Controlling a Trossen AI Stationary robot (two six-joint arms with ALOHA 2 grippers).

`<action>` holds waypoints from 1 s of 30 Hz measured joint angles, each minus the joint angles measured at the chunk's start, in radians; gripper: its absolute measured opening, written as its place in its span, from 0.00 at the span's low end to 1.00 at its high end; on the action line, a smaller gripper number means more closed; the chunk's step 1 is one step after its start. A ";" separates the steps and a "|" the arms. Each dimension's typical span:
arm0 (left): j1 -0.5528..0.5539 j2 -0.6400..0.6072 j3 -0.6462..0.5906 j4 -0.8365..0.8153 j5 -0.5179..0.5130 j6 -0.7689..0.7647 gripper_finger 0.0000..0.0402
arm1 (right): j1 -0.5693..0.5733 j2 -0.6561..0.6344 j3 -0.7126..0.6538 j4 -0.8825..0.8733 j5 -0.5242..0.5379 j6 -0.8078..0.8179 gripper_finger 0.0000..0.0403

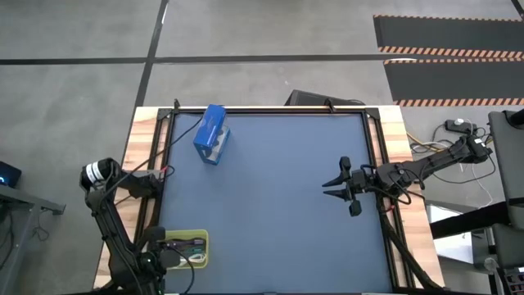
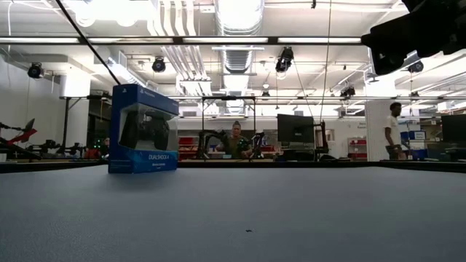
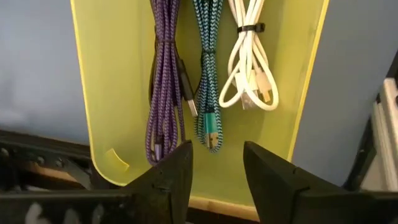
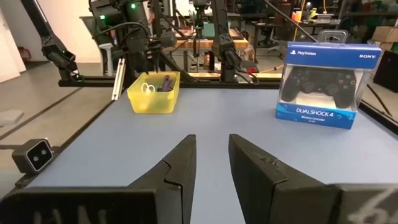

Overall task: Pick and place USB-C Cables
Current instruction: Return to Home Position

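The left gripper (image 3: 214, 155) is hovering, spread and empty, over a translucent yellow plastic bin (image 3: 112, 93) by the table's left edge. Three coiled cables are lying in it side by side: a purple cable (image 3: 165, 81), a teal cable (image 3: 207, 74) and a white cable (image 3: 249, 62). Their long axes are running parallel along the bin, plugs toward the fingers. The right gripper (image 1: 340, 185) is hanging parted and empty over the blue-grey mat (image 1: 270, 221), where one blue windowed cardboard box (image 1: 211, 135) is standing. Beyond, two people (image 2: 237, 138) are showing in a workshop.
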 joint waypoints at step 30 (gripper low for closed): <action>0.500 -0.029 0.113 0.683 -0.497 1.163 0.31 | 0.000 0.062 0.000 0.251 0.001 -0.123 0.21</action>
